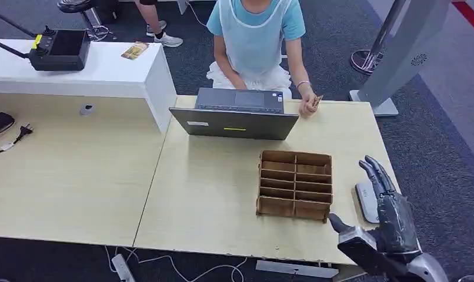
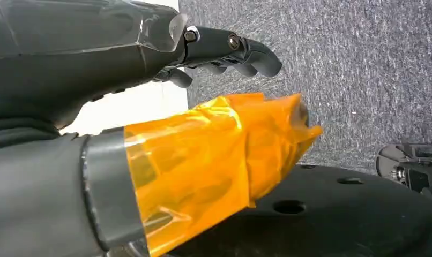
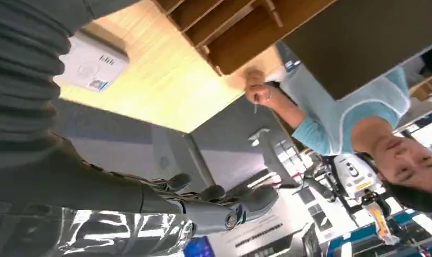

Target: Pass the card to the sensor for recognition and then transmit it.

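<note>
1. While the right hand [image 1: 380, 202] hovers over the table's [image 1: 211, 200] right edge with fingers stretched apart and nothing in them, the white sensor [image 1: 366, 201] lies flat just beneath it.
2. The card [image 1: 317, 101] is pinched in a person's hand [image 1: 308, 104] at the far edge, beside the laptop [image 1: 234, 114].
3. A wooden divided box [image 1: 294, 184] sits between laptop and sensor.
4. The left hand [image 2: 203, 128] holds nothing, fingers loosely extended above carpet.

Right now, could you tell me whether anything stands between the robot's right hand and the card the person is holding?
Nothing visible does. The right hand hovers open over the white sensor at the table's right edge. The card is in the person's hand at the far edge, beside the laptop. The wooden organizer lies left of that line.
</note>
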Robot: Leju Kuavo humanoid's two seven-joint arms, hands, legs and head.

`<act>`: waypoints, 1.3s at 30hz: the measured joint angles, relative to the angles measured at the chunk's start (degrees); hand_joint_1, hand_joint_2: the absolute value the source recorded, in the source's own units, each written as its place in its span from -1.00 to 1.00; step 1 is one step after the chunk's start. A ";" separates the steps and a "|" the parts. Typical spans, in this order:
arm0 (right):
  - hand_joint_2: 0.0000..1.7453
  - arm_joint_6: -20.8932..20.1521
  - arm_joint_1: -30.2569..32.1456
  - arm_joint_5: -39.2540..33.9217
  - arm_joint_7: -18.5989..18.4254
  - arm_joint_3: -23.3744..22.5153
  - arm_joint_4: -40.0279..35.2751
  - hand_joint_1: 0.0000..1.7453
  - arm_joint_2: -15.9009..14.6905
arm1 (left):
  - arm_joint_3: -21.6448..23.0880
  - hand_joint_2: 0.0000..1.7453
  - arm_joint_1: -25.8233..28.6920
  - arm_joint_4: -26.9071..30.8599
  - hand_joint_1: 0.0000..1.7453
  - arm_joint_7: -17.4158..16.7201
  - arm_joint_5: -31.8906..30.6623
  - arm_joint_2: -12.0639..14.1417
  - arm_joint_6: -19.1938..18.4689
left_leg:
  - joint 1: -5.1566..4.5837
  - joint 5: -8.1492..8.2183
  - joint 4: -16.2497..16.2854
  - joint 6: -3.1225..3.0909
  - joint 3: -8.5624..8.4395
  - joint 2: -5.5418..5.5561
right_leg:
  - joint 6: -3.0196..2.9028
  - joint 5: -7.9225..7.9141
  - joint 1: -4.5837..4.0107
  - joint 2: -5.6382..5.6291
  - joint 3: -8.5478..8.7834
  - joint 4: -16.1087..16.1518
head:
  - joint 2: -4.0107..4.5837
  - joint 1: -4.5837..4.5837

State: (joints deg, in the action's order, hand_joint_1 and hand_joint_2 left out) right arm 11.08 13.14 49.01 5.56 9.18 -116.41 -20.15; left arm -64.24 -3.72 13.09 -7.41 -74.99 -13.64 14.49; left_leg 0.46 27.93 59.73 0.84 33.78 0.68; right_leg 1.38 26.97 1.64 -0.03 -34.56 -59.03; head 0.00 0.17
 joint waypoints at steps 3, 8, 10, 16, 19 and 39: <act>1.00 1.67 0.13 7.08 -2.74 0.61 -0.11 -1.00 -0.81 | 0.00 -1.00 -0.01 0.00 -1.00 -0.42 -0.13 0.00 -0.11 | 0.00 0.00 0.00 0.00 0.01 0.00 | 0.00 0.00 0.00 0.00 0.00 0.00 | 0.00 0.00; 1.00 -0.43 -0.36 15.44 -6.84 3.10 -0.33 -1.00 -2.95 | 0.00 -1.00 -0.10 0.00 -1.00 -1.03 -0.55 0.00 -0.24 | 0.00 0.00 0.00 0.00 0.02 0.00 | 0.00 0.00 0.00 -0.01 0.00 0.00 | 0.00 0.00; 1.00 -1.09 -1.12 16.63 -7.83 4.20 -0.26 -1.00 -3.85 | 0.00 -1.00 -0.12 0.00 -1.00 -1.07 -0.70 0.02 -0.24 | 0.00 0.00 0.00 0.00 0.01 -0.01 | 0.00 0.00 0.00 -0.01 0.00 0.00 | 0.00 0.00; 1.00 -2.90 -2.81 18.46 -10.91 6.27 0.63 -1.00 -6.10 | 0.00 -1.00 -0.17 0.00 -1.00 -1.09 -0.76 0.02 -0.42 | 0.00 0.00 0.00 0.00 0.01 -0.01 | 0.00 0.00 0.00 -0.01 0.01 0.00 | 0.00 0.00; 1.00 -3.76 -3.40 19.10 -11.66 7.33 1.05 -1.00 -6.84 | -0.02 -1.00 -0.19 0.00 -1.00 -1.09 -0.74 0.02 -0.57 | 0.00 0.00 0.00 0.00 0.01 0.00 | 0.00 0.00 0.00 -0.01 0.00 0.00 | 0.00 0.00; 1.00 -6.97 -7.46 26.59 -18.04 14.76 7.30 -1.00 -7.04 | -0.02 -1.00 -0.39 0.00 -1.00 -1.75 -0.98 0.02 -1.01 | 0.00 0.00 0.00 0.00 0.01 0.00 | 0.00 0.00 0.00 -0.01 0.00 0.00 | 0.00 0.00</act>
State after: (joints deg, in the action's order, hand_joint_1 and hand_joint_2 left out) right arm 4.11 5.68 75.60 -12.48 23.93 -109.11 -27.19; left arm -64.26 -4.11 13.09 -9.16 -75.97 -13.62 13.49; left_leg 0.46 27.93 59.73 0.84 33.79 0.68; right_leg 1.37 26.97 1.64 -0.04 -34.56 -59.03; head 0.00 0.17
